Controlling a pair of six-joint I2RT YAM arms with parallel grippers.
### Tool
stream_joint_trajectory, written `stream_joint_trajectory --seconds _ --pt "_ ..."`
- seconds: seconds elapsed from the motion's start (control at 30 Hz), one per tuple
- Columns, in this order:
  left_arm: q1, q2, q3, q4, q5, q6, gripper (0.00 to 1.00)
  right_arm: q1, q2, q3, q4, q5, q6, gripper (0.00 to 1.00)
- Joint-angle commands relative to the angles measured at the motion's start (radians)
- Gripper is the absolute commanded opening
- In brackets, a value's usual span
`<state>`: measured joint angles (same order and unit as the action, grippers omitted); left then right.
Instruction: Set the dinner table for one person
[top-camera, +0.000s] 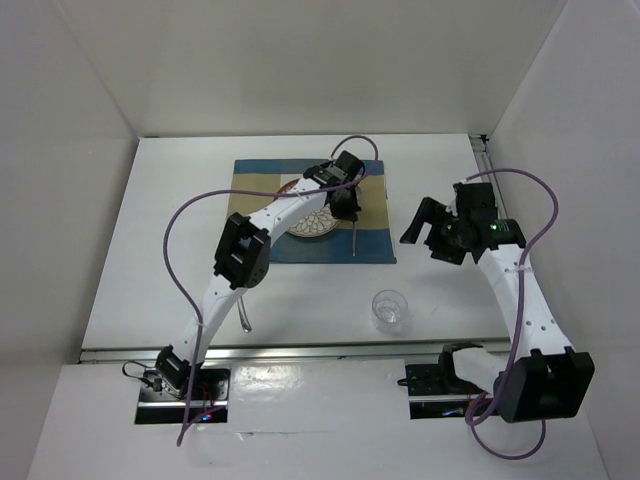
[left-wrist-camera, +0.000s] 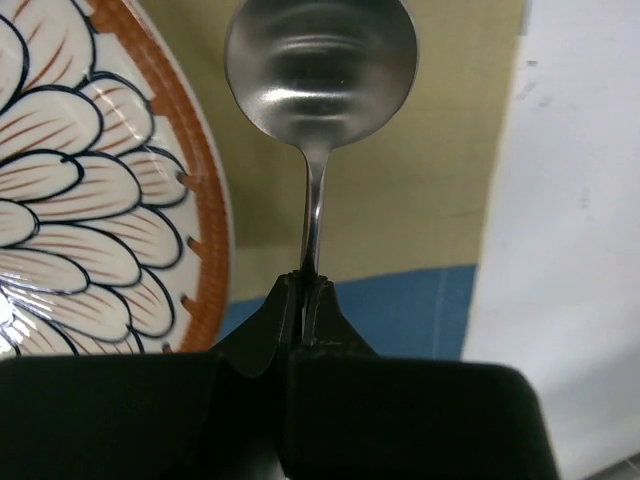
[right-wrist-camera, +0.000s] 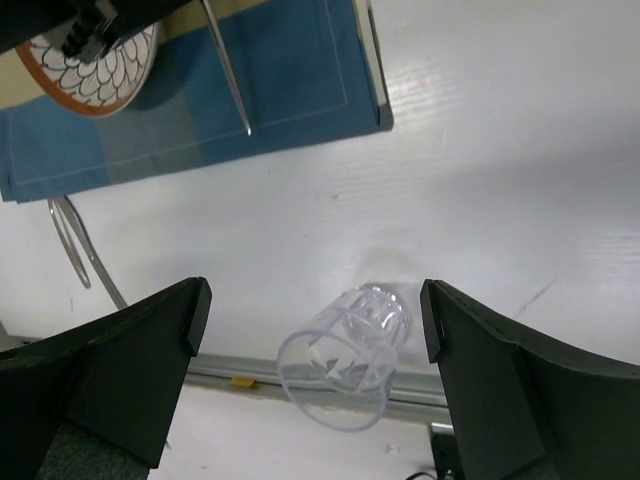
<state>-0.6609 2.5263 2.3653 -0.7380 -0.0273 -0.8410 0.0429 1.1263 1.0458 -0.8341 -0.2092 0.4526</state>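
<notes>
My left gripper (top-camera: 345, 205) (left-wrist-camera: 310, 285) is shut on the neck of a metal spoon (left-wrist-camera: 320, 70). It holds the spoon low over the striped placemat (top-camera: 375, 240), right of the patterned plate (top-camera: 315, 225) (left-wrist-camera: 90, 180). The spoon's bowl is over the tan stripe, and its handle (top-camera: 355, 238) (right-wrist-camera: 228, 75) trails toward the near edge. My right gripper (top-camera: 422, 225) (right-wrist-camera: 315, 310) is open and empty above the white dinner table (top-camera: 450, 180). A clear glass (top-camera: 391, 310) (right-wrist-camera: 345, 365) stands upright between its fingers' line of sight, well below them.
A second metal utensil (top-camera: 245, 315) (right-wrist-camera: 75, 245) lies on the table near the left arm. A thin dark strip (right-wrist-camera: 372, 60) runs along the mat's right edge. A metal rail (top-camera: 300, 350) borders the near side, and white walls enclose the table.
</notes>
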Motion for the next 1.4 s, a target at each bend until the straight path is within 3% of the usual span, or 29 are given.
stream_joint_trajectory --seconds 0.0,0.23,0.43,0.53,0.73,1.0,1.13,1.23,1.3,1.37 --pt "0.0 0.029 0.048 0.012 -0.026 0.005 0.0 -0.006 -0.065 -0.009 -0.062 -0.039 0.03 1.0" --pt "0.0 0.08 0.075 0.04 0.003 0.014 0.0 -0.006 -0.118 -0.038 -0.117 -0.096 0.055 1.0" --pt "0.0 0.013 -0.004 0.077 0.003 0.014 0.37 -0.006 -0.174 -0.188 -0.088 -0.217 0.127 1.0" --pt "-0.014 -0.024 -0.005 0.077 -0.029 0.045 0.46 -0.006 -0.203 -0.243 -0.088 -0.188 0.15 0.98" --pt "-0.054 -0.144 -0.077 0.098 -0.059 0.076 0.46 -0.006 -0.214 -0.296 -0.088 -0.162 0.169 0.93" --pt "-0.054 -0.475 -0.273 0.147 -0.072 0.075 0.46 -0.006 -0.246 -0.38 -0.051 -0.174 0.178 0.77" --pt "-0.025 -0.572 -0.273 0.069 -0.072 0.086 0.45 0.005 -0.246 -0.38 -0.051 -0.164 0.178 0.73" --pt "0.006 -0.641 -0.305 0.028 -0.06 0.099 0.43 0.023 -0.235 -0.389 -0.033 -0.151 0.187 0.66" --pt "0.017 -0.702 -0.363 0.017 -0.06 0.099 0.43 0.052 -0.224 -0.389 -0.033 -0.122 0.198 0.56" --pt "0.027 -0.738 -0.42 0.017 -0.06 0.109 0.42 0.092 -0.224 -0.379 -0.033 -0.076 0.227 0.53"
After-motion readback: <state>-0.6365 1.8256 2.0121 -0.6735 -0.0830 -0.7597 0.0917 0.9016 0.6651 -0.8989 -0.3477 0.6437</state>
